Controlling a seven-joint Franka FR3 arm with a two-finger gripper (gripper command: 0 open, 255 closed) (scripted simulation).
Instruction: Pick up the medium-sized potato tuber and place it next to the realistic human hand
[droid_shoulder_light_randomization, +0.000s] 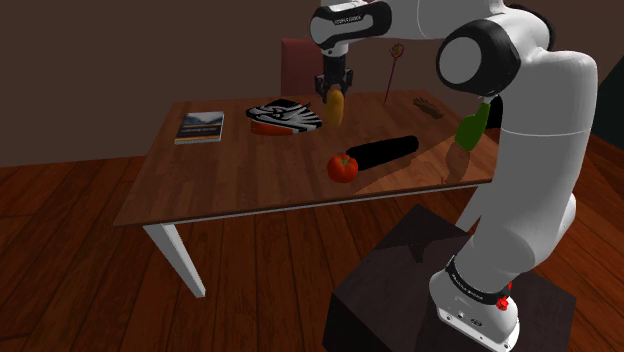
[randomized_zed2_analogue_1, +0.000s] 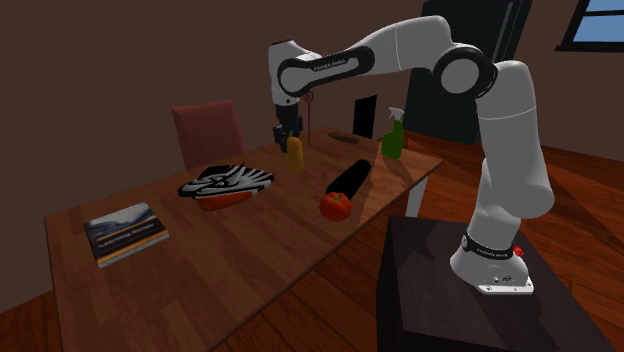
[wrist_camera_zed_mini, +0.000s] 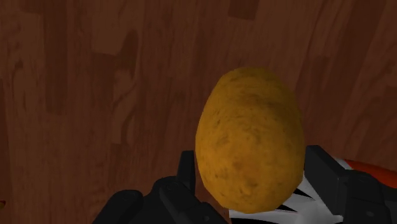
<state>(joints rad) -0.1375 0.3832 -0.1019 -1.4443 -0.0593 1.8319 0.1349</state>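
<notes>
the tool (droid_shoulder_light_randomization: 332, 98) was clamped on the potato (droid_shoulder_light_randomization: 334, 110), its black fingers (wrist_camera_zed_mini: 185, 167) pressing either flank so the tuber hung lengthwise beneath it, clear of the table (droid_shoulder_light_randomization: 230, 185). at that height it could likely travel without scraping the wood. just beside and below the tool lay the black-and-white striped object (droid_shoulder_light_randomization: 287, 113) (not the hand meant, which was probably the brown thing further along the table) on a red thing (wrist_camera_zed_mini: 375, 170), so the set-down spot looked further off.
</notes>
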